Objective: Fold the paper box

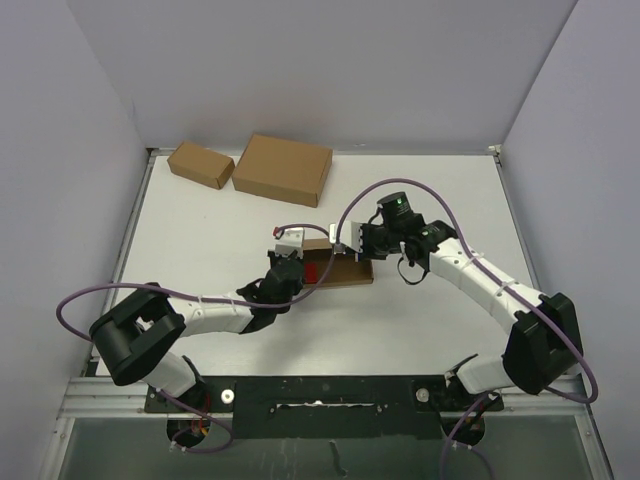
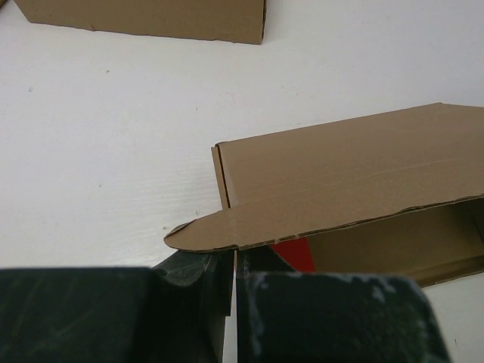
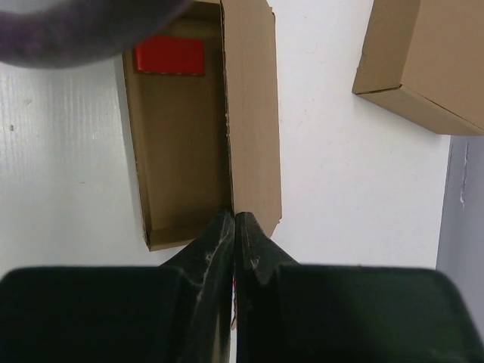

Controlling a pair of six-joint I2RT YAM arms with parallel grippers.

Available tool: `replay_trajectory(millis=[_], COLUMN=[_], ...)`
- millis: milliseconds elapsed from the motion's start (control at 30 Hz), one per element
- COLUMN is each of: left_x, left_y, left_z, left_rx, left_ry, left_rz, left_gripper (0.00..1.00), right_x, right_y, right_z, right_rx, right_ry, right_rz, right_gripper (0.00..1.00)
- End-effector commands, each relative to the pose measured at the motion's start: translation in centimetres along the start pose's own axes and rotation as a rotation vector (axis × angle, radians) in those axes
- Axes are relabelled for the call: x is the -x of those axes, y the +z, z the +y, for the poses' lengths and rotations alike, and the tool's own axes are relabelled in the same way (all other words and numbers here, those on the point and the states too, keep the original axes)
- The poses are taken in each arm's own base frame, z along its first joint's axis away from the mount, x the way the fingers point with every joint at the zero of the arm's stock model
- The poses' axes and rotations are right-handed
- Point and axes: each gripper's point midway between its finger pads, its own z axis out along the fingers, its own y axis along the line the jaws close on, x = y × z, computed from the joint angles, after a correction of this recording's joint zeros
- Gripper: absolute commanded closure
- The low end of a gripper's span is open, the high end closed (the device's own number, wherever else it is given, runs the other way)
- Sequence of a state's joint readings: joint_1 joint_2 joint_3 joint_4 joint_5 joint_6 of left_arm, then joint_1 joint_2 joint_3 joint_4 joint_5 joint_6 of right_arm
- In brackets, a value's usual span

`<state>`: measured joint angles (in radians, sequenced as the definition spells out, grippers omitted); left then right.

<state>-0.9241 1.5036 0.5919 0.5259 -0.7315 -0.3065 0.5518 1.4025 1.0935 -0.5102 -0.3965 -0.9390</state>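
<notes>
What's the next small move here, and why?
Probably swing the lid panel over the tray, right arm alone: left gripper and right gripper are each shut on the paper box at opposite ends, and its tray lies open with a red piece inside.

Tabletop (image 1: 200, 230): white, walled on three sides.
1. Paper box (image 1: 350, 272): brown, shallow, lay open at ctr; red patch (image 1: 312, 271) showed inside, L end.
2. Left arm (image 1: 215, 315): left jaws were closed at box's L end.
3. Right arm (image 1: 470, 275): right jaws were closed at box's R end.
4. Larger cardboard box (image 1: 283, 170): sat at far edge.
5. Small cardboard box (image 1: 200, 164): sat just L of no. 4.
</notes>
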Motion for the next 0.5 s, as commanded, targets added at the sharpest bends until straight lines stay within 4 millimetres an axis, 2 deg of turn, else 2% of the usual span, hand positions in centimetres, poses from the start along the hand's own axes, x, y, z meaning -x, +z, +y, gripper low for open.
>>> replay_trajectory(millis=[0, 100, 333, 467], left_x=[1.1, 1.4, 2.0, 2.0], left_y=[-0.1, -0.9, -3.9, -6.2], left_z=[-1.3, -1.1, -1.1, -1.2], left_rx=[-0.042, -0.063, -0.168, -0.264], left_ry=[-0.039, -0.064, -0.108, -0.111], left_rz=[-0.015, -0.014, 0.0, 0.02], left_gripper=[0.98, 0.87, 0.48, 0.38], right_x=[0.9, 0.6, 0.2, -0.1], right_y=[-0.4, -0.3, -0.3, -0.4], right_z=[-0.1, 0.5, 1.4, 2.0], right_rx=[-0.029, -0.02, -0.01, -0.004], right_ry=[-0.039, -0.031, -0.01, 0.006], right_rz=[-0.038, -0.041, -0.047, -0.053], right_gripper=[1.0, 1.0, 1.0, 1.0])
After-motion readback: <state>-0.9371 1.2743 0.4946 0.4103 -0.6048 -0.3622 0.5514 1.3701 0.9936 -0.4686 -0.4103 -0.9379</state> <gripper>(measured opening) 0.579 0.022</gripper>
